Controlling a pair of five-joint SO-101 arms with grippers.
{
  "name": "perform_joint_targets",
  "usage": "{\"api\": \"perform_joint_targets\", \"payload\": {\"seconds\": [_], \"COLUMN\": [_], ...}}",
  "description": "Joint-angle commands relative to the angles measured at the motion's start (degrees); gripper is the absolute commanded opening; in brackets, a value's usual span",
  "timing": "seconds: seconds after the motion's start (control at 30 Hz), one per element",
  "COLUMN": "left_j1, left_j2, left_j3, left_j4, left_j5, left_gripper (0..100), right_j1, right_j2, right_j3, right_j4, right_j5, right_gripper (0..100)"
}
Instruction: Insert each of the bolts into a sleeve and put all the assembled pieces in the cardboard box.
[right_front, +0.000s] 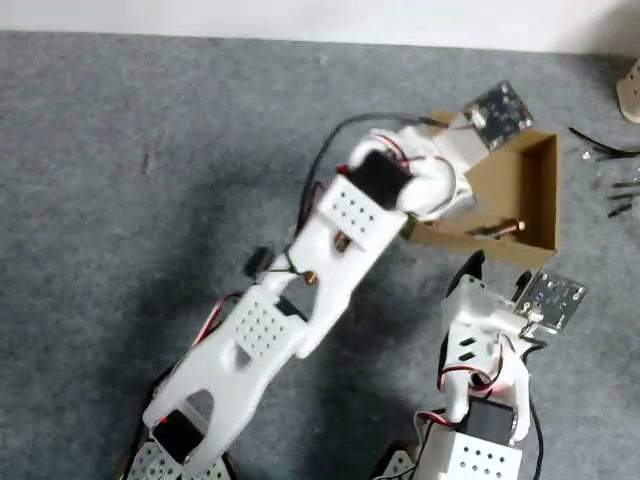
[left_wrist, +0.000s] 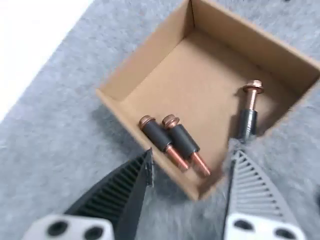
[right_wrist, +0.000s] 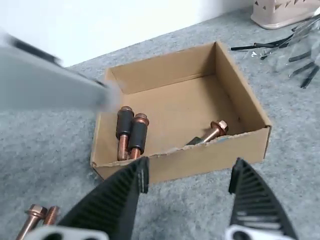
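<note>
Where cardboard box (left_wrist: 145, 65) walls rise, copper bolts (left_wrist: 177, 159) wear black sleeves (left_wrist: 159, 136).

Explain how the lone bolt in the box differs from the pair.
The lone bolt lies apart by a wall; the paired bolts lie side by side. Its sleeve sits away from the head, baring shank between; theirs sit right under the heads. All are copper-coloured with dark sleeves, inside the cardboard box.

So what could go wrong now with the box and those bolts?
The open left fingers hang close to the cardboard box rim, so they might nudge it and jostle the three sleeved bolts inside. Two loose bolts lie on the carpet by the open right fingers; a clumsy grab could roll them away.
</note>
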Motion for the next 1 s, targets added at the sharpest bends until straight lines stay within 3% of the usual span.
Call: {"api": "perform_joint_targets", "payload": {"seconds": [0.0, 0.33, 0.63, 0.77, 0.97], "left_j1": [-0.48, -5.41, -18.68, -22.55, -23.52], "left_j2": [-11.30, -29.85, -43.74, -50.15, -65.80], "left_j3": [-2.07, -1.71, -0.84, 7.08, 32.22], "left_j4": [7.30, 10.99, 11.25, 11.25, 11.16], "left_j5": [-0.18, -0.18, -0.09, -0.09, -0.09], "left_gripper": [19, 17, 17, 17, 17], "right_j1": [0.66, 0.48, 0.40, 0.40, 0.40], "right_j2": [-0.48, -0.48, -0.48, -0.48, -0.48], "right_j3": [3.12, 3.12, 3.12, 3.21, 3.21], "right_j4": [-1.80, -1.80, -1.80, -1.80, -1.80], "right_j5": [0.62, 0.70, 0.70, 0.70, 0.70], "right_gripper": [24.1, 24.1, 24.1, 24.1, 24.1]}}
